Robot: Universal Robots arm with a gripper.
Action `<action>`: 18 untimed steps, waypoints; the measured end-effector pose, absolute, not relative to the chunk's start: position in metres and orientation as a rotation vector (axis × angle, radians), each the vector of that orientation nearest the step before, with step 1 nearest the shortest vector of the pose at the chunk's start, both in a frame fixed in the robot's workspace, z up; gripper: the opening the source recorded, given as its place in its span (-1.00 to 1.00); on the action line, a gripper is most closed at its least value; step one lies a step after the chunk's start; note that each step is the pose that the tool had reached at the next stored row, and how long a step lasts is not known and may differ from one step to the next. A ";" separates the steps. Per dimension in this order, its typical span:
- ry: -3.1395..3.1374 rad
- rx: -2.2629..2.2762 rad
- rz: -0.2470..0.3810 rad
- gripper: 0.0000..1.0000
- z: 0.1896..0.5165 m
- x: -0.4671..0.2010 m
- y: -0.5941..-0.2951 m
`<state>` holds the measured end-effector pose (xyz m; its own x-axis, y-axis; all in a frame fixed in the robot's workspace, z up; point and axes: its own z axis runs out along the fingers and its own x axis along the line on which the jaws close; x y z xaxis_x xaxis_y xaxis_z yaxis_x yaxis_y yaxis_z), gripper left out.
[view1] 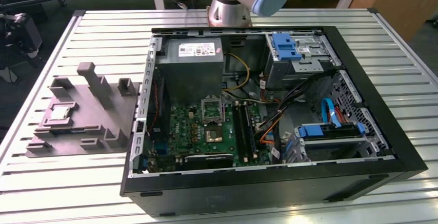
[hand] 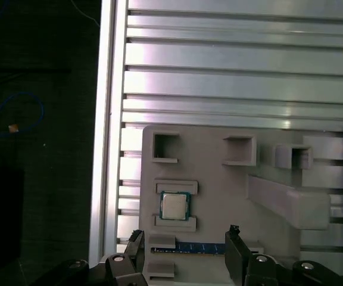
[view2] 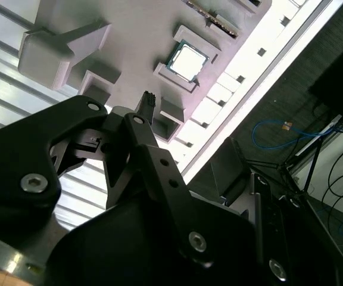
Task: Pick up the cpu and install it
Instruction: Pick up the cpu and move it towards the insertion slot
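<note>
The cpu is a small square chip with a pale silvery top. It lies flat in a recess of the grey moulded tray, between two low raised blocks. In the exterior view the cpu and its tray sit on the slatted table at the exterior view's left, beside the open computer case. My gripper hangs above the tray, open, its two black fingers spread wide with nothing between them. It is apart from the chip. In the second wrist view one fingertip points toward the cpu.
The case holds a green motherboard with a metal-framed socket, a power supply, drive bays with blue clips and loose cables. A memory stick lies in the tray near my fingers. A tall ramp block rises from the tray.
</note>
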<state>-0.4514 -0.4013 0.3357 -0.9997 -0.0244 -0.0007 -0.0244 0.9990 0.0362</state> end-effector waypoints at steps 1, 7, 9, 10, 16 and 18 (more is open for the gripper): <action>3.141 -0.038 0.057 0.29 0.336 -0.451 -0.401; 3.141 -0.038 0.057 0.29 0.335 -0.451 -0.401; 3.141 -0.038 0.057 0.29 0.335 -0.451 -0.401; 3.141 -0.038 0.057 0.29 0.335 -0.451 -0.401; 3.141 -0.038 0.057 0.29 0.335 -0.451 -0.401; 3.141 -0.038 0.057 0.29 0.335 -0.451 -0.401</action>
